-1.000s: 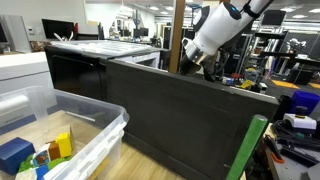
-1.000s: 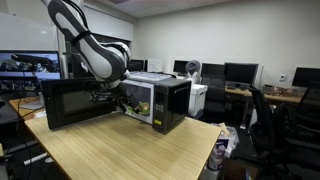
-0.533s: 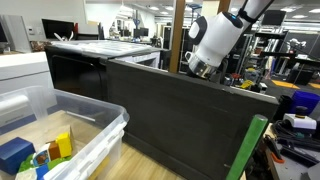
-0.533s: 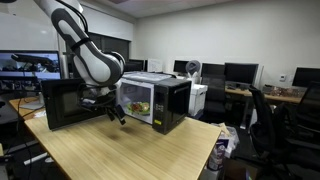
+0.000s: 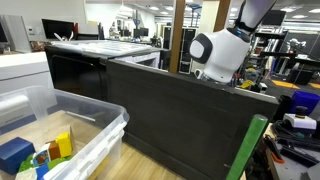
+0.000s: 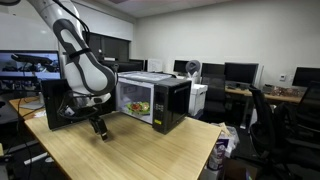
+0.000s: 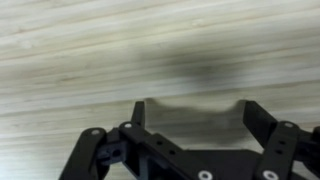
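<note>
My gripper hangs just above the wooden table, in front of the open door of a black microwave. In the wrist view the two black fingers stand wide apart over bare wood grain with nothing between them. The gripper is open and empty. Food shows inside the microwave. In an exterior view only the white arm shows behind the dark door; the fingers are hidden there.
A clear plastic bin with coloured toy blocks stands near the camera. A green pole stands at the right. Office chairs, desks and monitors fill the room behind. The table edge is at the right.
The arm has swung away from the microwave's front and down to the left. The gripper now sits low over the table in front of the open door.
</note>
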Controlling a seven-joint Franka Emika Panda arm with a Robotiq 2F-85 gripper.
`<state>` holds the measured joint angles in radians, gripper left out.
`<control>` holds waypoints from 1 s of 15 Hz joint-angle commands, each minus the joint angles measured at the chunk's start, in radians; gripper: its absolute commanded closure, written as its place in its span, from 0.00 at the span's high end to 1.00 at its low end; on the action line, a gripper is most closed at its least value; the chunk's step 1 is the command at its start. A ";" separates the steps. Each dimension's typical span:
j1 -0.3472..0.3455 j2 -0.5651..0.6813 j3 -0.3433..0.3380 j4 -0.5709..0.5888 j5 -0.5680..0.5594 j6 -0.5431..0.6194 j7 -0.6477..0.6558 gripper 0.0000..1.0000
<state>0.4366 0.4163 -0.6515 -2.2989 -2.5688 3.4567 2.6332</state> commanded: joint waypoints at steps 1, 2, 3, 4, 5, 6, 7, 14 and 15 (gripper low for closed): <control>0.054 0.060 -0.107 -0.025 0.068 0.000 -0.009 1.00; 0.063 0.076 -0.134 -0.034 0.091 0.000 -0.016 1.00; 0.013 0.072 -0.088 -0.053 0.084 0.000 -0.019 1.00; 0.021 0.077 -0.107 -0.057 0.100 0.001 -0.020 1.00; 0.017 0.083 -0.108 -0.063 0.114 0.001 -0.020 1.00; 0.025 0.093 -0.125 -0.068 0.137 0.001 -0.020 1.00; 0.036 0.102 -0.143 -0.074 0.163 0.000 -0.020 1.00; 0.068 0.130 -0.209 -0.103 0.294 0.000 -0.020 1.00; 0.047 0.120 -0.186 -0.104 0.282 0.000 -0.020 1.00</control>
<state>0.5231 0.5290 -0.8707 -2.3739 -2.2987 3.4570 2.6128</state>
